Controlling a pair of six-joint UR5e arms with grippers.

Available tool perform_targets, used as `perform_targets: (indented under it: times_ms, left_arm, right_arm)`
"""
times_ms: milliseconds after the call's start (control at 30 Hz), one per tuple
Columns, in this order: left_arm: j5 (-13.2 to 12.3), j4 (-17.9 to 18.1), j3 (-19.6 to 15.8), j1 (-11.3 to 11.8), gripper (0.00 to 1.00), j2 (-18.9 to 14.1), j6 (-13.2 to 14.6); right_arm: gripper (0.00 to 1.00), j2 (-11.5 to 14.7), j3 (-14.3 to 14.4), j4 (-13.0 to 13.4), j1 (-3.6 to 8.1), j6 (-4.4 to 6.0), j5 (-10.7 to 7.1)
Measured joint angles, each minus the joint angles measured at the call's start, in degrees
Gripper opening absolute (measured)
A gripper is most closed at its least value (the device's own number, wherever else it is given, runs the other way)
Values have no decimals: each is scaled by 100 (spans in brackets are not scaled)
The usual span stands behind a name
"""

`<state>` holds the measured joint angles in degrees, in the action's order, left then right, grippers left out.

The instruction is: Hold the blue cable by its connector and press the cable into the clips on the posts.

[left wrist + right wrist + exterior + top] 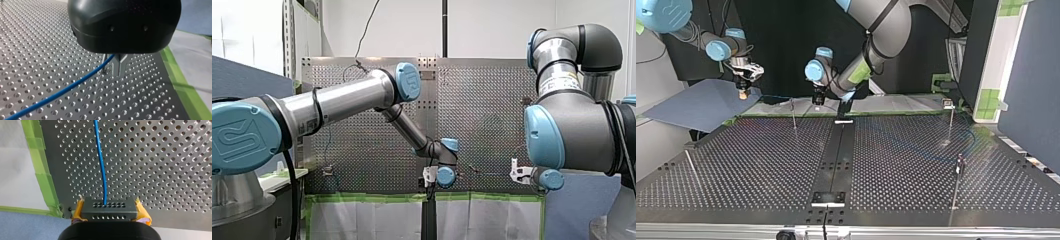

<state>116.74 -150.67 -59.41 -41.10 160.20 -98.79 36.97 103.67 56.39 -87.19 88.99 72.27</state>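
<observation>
Connector (109,213) clamped between right gripper's (109,206) yellow pads, blue cable (101,162) running ahead from it over the perforated table (162,170) to left gripper (119,67), metal fingers pinched shut on it (thin post (794,117) between the two).

A "UR" logo, seemingly, marks my left arm's blue cap (239,140).

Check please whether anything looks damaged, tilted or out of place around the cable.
Nothing stands out. The connector sits square between my right gripper's yellow pads, and the blue cable leaves it in a smooth line over the table, without kinks.
</observation>
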Motion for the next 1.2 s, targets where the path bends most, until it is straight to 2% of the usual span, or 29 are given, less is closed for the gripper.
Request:
perform_targets:
  times_ms: [167,467,600,767,967,1200]
  left_arm:
    - [-6,-46,125,59,0,21,0]
    - [-12,-122,356,247,0,21,40]
    - [-33,-191,453,320,0,22,108]
    - [-77,-262,492,389,0,68,144]
    - [-78,-356,565,416,0,165,149]
    - [-59,-416,606,487,0,171,176]
  right_arm:
    - [0,-13,-110,-21,-1,25,-1]
    - [0,-18,-412,-222,-16,34,15]
    - [0,-24,-505,-237,-17,46,77]
    - [0,-42,-603,-251,-31,47,148]
    - [0,-66,-726,-318,-90,67,149]
    - [0,-82,-986,-459,-94,120,139]
